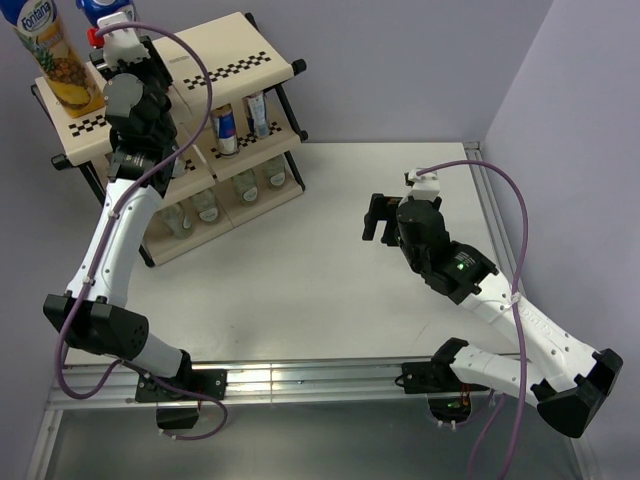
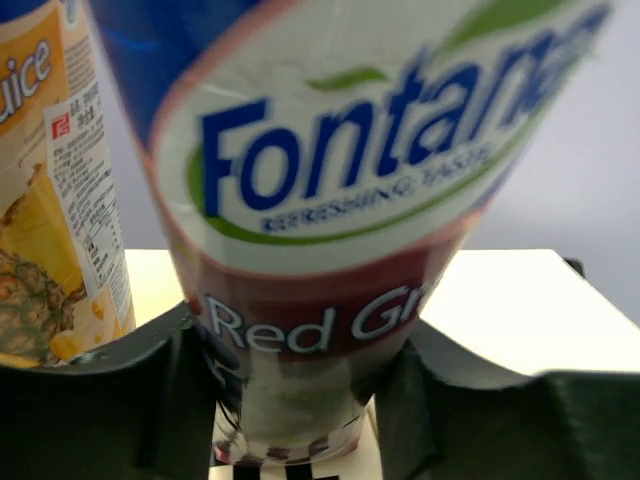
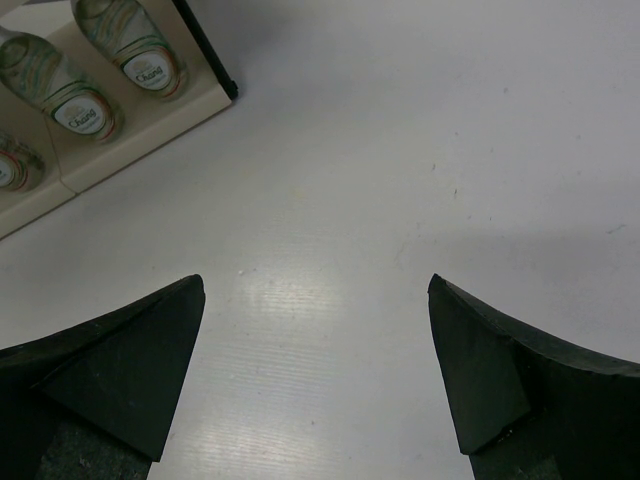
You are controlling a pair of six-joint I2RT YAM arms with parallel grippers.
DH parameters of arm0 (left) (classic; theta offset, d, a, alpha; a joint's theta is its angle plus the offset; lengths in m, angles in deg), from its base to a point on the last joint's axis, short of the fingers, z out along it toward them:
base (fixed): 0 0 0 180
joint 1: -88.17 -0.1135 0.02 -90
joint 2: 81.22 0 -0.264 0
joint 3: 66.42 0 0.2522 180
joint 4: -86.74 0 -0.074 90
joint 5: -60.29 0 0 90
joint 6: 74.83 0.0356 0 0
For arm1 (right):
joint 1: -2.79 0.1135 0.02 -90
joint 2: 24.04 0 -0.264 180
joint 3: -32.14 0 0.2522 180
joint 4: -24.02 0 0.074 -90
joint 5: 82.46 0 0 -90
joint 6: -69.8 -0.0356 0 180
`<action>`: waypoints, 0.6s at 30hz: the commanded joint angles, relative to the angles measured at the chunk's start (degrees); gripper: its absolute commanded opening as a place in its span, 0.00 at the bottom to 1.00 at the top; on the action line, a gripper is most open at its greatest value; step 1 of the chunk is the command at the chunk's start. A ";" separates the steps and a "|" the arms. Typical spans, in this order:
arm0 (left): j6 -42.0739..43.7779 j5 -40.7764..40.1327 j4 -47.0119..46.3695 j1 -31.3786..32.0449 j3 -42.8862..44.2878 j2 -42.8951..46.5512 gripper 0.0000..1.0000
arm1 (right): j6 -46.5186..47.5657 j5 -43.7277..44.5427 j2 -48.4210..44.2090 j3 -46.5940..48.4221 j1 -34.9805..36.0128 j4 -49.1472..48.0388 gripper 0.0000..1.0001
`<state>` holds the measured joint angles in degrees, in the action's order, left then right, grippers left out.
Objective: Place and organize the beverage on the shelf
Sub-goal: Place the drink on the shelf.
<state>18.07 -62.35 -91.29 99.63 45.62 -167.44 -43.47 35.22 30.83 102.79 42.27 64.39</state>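
Beverage: tall blue-and-white Fontana red grape carton point(image 2: 330, 160) at the top tier's far-left end, just beside the tall yellow pineapple carton point(image 1: 55, 55).
Shelf point(image 1: 232, 48): 3-tier cream-panel, black-tube rack at the white tabletop's point(image 1: 300, 270) far left; 2 slim blue-silver cans point(image 1: 227, 125) show on the middle tier, 4 small clear bottles point(image 1: 245, 185) on the lowest.
Left arm: stretched up and away to the top tier.
Left hand point(image 2: 300, 400): clenched on the red grape carton's lower part, 1 finger against each side.
Right arm: elbow folded, forearm reaching left over the tabletop.
Right hand point(image 3: 316, 285): released, 2 fingers spread wide above bare tabletop, near the lowest tier.
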 commanded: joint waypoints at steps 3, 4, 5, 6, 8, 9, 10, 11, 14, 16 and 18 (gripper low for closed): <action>-0.61 -0.75 3.26 0.14 7.35 -1.94 0.36 | 0.50 0.44 -0.99 -0.28 -0.37 -1.47 1.00; -0.78 -0.84 4.57 0.14 8.67 -3.16 0.35 | 0.76 0.44 -1.17 -0.28 -0.37 -1.47 1.00; -0.79 -1.28 8.24 0.05 11.82 -4.04 0.34 | 0.77 0.44 -1.26 -0.37 -0.37 -1.47 1.00; -0.87 -1.98 10.10 0.05 13.67 -4.92 0.33 | 0.77 0.44 -1.52 -0.28 -0.37 -1.39 1.00; -1.58 -3.65 14.49 0.05 18.23 -7.12 0.30 | 0.85 0.36 -1.78 -0.19 -0.37 -1.21 1.00; -1.75 -3.74 17.04 0.05 18.96 -7.56 0.29 | 0.85 0.27 -1.87 -0.11 -0.37 -1.12 1.00; -1.84 -3.83 17.76 -0.04 19.40 -7.74 0.29 | 0.85 0.27 -1.96 -0.19 -0.37 -1.12 1.00; -1.84 -3.83 18.03 -0.04 19.32 -7.57 0.29 | 0.85 0.18 -2.22 -0.19 -0.29 -1.21 1.00; -2.45 -3.13 21.10 -0.39 20.98 -8.18 0.31 | 0.94 0.00 -2.58 -0.19 -0.29 -1.21 1.00; -2.46 -1.90 23.99 -1.26 22.39 -9.49 0.30 | 1.03 -0.17 -2.66 -0.28 -0.29 -1.30 1.00; -2.46 -1.55 25.06 -1.79 23.62 -10.28 0.30 | 1.03 -0.26 -2.58 -0.28 -0.37 -1.30 1.00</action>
<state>15.71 -64.54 -70.42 98.87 65.86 -176.84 -43.05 35.03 29.21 102.79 42.27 64.39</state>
